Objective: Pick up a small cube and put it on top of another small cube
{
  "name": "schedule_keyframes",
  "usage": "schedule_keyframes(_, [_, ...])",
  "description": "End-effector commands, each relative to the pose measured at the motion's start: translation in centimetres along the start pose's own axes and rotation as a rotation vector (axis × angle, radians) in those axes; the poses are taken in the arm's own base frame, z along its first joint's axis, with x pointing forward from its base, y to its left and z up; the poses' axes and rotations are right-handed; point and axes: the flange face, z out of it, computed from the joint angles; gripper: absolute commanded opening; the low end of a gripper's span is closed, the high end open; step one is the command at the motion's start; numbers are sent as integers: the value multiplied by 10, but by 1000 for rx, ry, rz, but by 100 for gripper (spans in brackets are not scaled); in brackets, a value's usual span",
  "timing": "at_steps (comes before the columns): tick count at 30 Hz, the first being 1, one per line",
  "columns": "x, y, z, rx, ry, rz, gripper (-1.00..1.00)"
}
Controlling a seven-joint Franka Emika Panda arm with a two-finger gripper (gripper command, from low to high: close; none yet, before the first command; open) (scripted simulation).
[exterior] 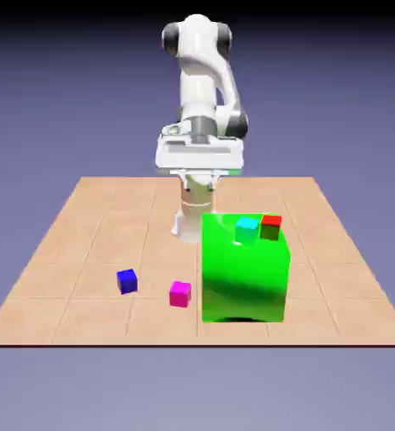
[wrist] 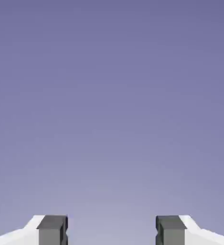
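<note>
Four small cubes show in the exterior view. The pink cube point(exterior: 180, 294) sits flat on the desk point(exterior: 82, 227) near its front edge, just to the exterior view's left of the big green block point(exterior: 244, 269), apart from it. Being a cube, it has no long axis; its faces stand slightly turned against the desk's edge. A blue cube point(exterior: 127, 281) lies near it, further to the left. On top of the green block rest a cyan cube point(exterior: 247, 229) and a red cube point(exterior: 271, 226), side by side. The arm point(exterior: 202, 93) is folded up at the far side, its hand well behind and above the pink cube, nowhere near it.

In the hand view, the hand point(wrist: 112, 232) stands wide and empty, two grey fingertips point(wrist: 52, 229) against plain backdrop; no cube appears.
</note>
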Motion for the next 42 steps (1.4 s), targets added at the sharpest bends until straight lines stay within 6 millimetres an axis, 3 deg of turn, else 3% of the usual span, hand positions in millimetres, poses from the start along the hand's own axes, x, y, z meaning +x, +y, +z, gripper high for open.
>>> schedule_keyframes(1, [4, 3, -1, 6, -7, -17, 0])
schedule_keyframes(12, [36, 48, 5, 79, -105, -207, 0])
schedule_keyframes(23, [44, 104, 39, 178, -234, -397, 0])
schedule_keyframes(32, [29, 152, 83, 282, -356, -554, 0])
schedule_keyframes(42, [-15, 207, 137, 426, -502, -725, 0])
